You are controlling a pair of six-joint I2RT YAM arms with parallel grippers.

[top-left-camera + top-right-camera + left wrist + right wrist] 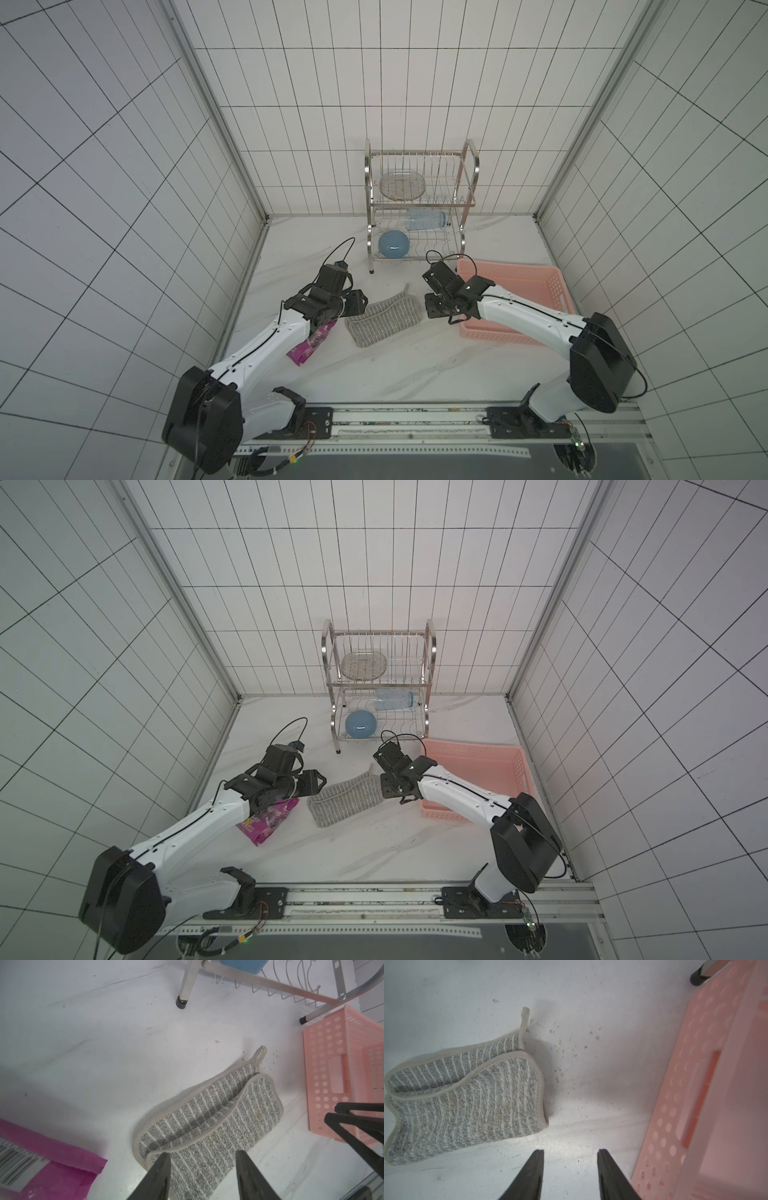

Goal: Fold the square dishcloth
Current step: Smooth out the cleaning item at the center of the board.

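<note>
square dishcloth (384,318): folded double, just below centre in both top views
left gripper (202,1154): jaws apart, above the dishcloth's edge
right gripper (570,1151): jaws apart, over bare table (591,1084)

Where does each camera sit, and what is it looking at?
Top views: high above the robot's side, looking down on the table, dishcloth, dish rack and pink basket; the left arm and right arm show.
Left wrist: on the left arm, looking past the open left end effector at the folded dishcloth; its black fingers show.
Right wrist: on the right arm, looking at the table between dishcloth and pink basket; the open right end effector shows.
Shared: both wrist views catch the dishcloth and pink basket.
</note>
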